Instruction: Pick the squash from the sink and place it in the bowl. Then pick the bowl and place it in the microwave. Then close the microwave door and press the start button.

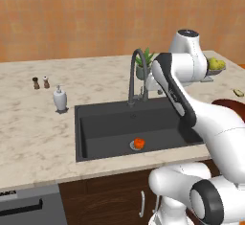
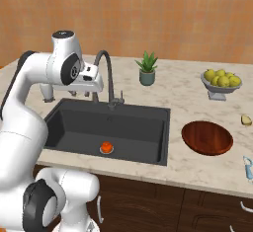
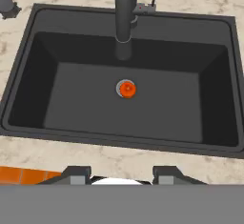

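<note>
The squash [image 1: 138,143] [image 2: 106,147] [image 3: 127,89] is small, round and orange-red, and it sits on the silver drain in the dark grey sink [image 1: 105,123] [image 2: 143,122] [image 3: 71,99]. My gripper [image 3: 123,174] [image 2: 85,93] hangs open and empty high above the sink, just in front of the arched faucet [image 1: 135,73] [image 2: 106,73] [image 3: 125,13], and looks straight down at the squash. The reddish-brown bowl [image 2: 207,137] [image 1: 232,106] stands empty on the counter to the right of the sink. The microwave and its door are out of view.
A grey pedestal dish of yellow-green fruit [image 2: 221,82] [image 1: 215,66] stands behind the bowl, and a potted plant [image 2: 147,69] [image 1: 145,59] stands behind the sink. A soap dispenser [image 1: 60,98] and two shakers [image 1: 40,82] are left of the sink.
</note>
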Available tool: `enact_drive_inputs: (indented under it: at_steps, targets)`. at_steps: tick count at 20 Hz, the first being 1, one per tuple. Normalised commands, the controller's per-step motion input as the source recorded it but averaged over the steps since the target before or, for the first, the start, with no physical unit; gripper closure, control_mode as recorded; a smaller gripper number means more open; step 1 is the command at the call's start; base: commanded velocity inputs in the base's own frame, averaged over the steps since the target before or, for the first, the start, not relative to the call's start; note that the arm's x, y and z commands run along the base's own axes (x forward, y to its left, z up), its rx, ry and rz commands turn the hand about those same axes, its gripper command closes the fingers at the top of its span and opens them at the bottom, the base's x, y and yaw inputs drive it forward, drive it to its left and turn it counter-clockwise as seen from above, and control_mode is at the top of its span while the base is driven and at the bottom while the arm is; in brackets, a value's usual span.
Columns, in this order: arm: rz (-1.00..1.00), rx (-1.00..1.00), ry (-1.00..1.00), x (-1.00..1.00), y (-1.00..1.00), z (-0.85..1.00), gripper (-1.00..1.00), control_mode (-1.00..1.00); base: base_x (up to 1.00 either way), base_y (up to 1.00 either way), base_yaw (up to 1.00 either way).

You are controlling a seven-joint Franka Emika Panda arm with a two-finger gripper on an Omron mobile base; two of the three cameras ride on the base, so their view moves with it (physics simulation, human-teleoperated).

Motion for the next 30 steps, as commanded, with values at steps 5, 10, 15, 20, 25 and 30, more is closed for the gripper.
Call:
enact_drive_inputs:
  at_steps: [5, 10, 15, 20, 25, 30]
  targets:
    - [0.0, 0.0, -0.14, -0.63, 0.0, -0.02, -1.0, -1.0, 0.0, 0.0, 0.0]
    - [0.05, -0.01, 0.0, -1.0, 0.0, -0.18, -1.0, -1.0, 0.0, 0.0, 0.0]
    - [0.28, 0.0, -0.01, -0.23, -0.52, -0.07, -1.0, -1.0, 0.0, 0.0, 0.0]
    - [0.65, 0.0, 0.0, 0.12, -0.58, -0.24, -1.0, -1.0, 0.0, 0.0, 0.0]
    - [0.87, 0.01, 0.01, 0.41, -0.24, -0.36, -1.0, -1.0, 0.0, 0.0, 0.0]
    - [0.94, 0.06, -0.01, 0.54, -0.04, -0.45, -1.0, -1.0, 0.0, 0.0, 0.0]
